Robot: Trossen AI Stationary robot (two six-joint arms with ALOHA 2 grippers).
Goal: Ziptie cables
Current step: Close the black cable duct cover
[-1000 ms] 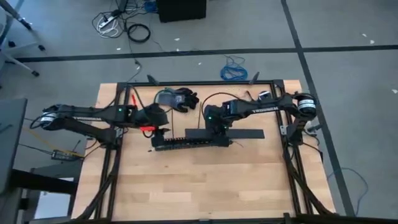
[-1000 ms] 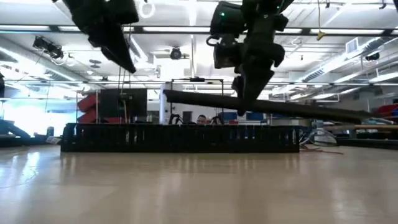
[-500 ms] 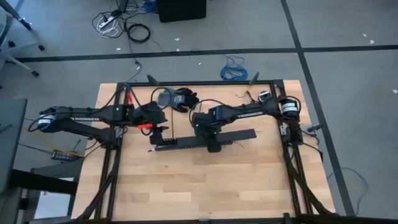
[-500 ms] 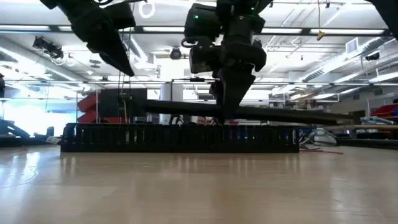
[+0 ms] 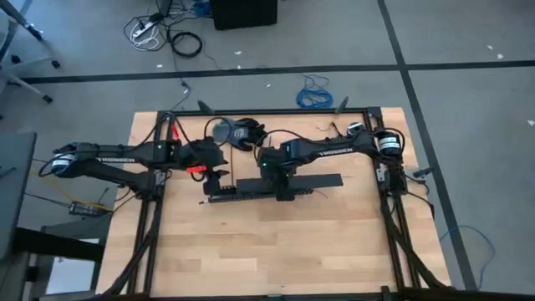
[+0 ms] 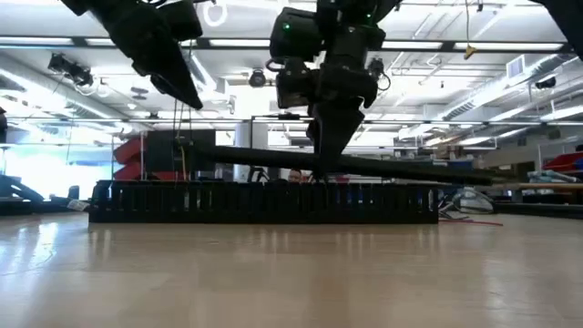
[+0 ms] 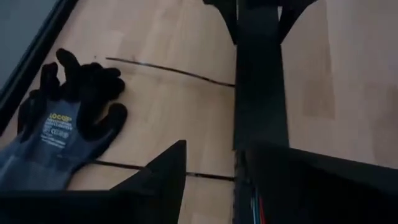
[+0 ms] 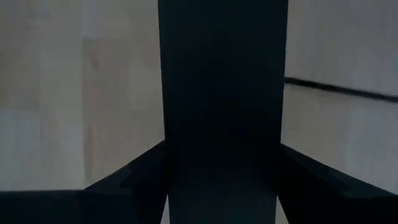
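Movement first: the right gripper has barely shifted sideways in the past second, carrying a long flat black strip clamped between its fingers. The strip now hangs just over the slotted black tray below that gripper, slightly tilted, lower than it was. My guess is that the strip is being laid on as a cover, so no tying has begun.

The left gripper has hardly shifted. It hovers above the tray end nearest it, its fingers parted with a modest gap and nothing between them.

Of the cables, a few coloured ones show inside the tray, with thin dark zip ties lying loose on the table ahead of the left gripper, one running up beside a grey-and-black glove. Whether more wires lie inside the tray is hidden. Nor can I tell whether the strip touches the tray — the right wrist view is filled by the strip itself.
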